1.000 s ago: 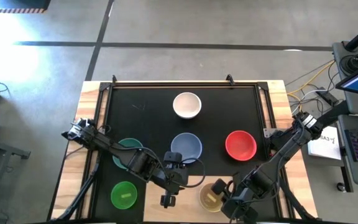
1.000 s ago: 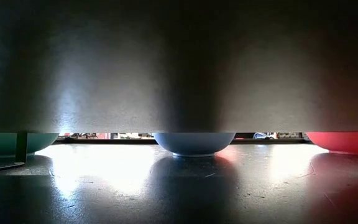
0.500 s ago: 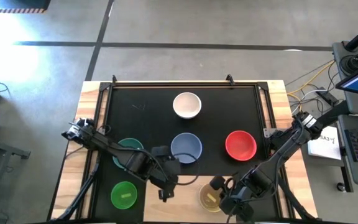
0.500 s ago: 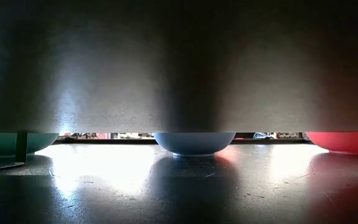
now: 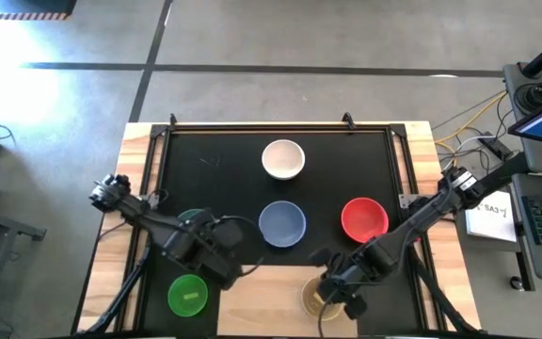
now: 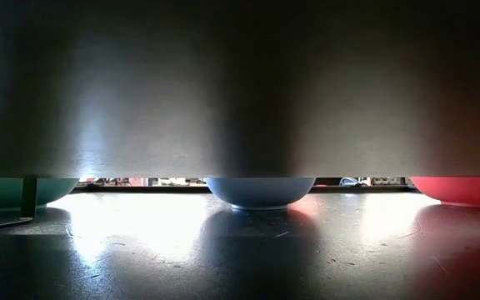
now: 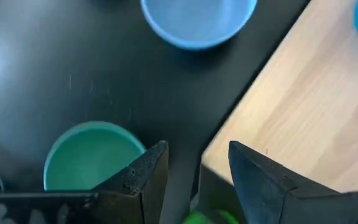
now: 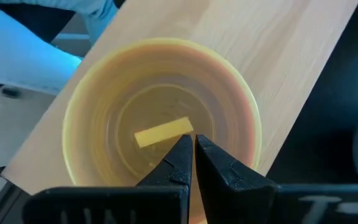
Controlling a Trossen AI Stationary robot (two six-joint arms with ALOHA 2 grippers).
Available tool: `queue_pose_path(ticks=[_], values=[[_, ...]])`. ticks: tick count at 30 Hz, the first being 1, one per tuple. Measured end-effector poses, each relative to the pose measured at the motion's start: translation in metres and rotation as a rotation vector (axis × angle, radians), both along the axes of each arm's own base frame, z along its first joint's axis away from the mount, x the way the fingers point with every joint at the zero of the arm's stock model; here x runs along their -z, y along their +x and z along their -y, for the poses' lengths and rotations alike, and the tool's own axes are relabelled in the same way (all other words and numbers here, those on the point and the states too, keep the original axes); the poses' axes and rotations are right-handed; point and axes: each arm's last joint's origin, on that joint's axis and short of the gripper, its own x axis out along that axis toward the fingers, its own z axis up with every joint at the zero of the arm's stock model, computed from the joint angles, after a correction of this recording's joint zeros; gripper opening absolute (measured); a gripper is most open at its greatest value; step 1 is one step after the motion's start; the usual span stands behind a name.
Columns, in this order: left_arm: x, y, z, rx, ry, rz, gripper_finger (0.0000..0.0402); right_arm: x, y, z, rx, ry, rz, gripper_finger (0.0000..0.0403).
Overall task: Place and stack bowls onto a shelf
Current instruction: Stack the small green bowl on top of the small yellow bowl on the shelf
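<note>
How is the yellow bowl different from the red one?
The yellow bowl is smaller than the red bowl. The yellow one sits on the pale wooden shelf, the red one on the black mat. The right hand hangs over the yellow bowl; nothing is over the red. Both are round and upright.

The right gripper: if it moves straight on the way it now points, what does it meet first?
Probably the small round yellow plastic bowl on the pale wooden shelf. The right gripper, fingers nearly together, points into its inside, near the yellow strip on the bottom. How far above it is unclear.
</note>
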Motion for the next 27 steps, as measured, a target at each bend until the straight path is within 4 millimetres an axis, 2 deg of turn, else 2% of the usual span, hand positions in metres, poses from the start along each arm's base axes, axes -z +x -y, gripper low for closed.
queue_pose_path(ticks=[10,18,27], values=[[0.007,-0.032,0.041,-0.161,-0.198,-0.087,0.0152,0.013,-0.005,0.001,0.134,0.076,-0.103,0.0009],[0.022,-0.066,0.074,-0.346,-0.249,-0.142,0.0152,0.016,-0.011,-0.006,0.179,0.172,-0.202,0.0009],[0.033,-0.087,0.090,-0.435,-0.240,-0.130,0.0152,0.011,-0.014,-0.012,0.154,0.265,-0.284,0.0009]])
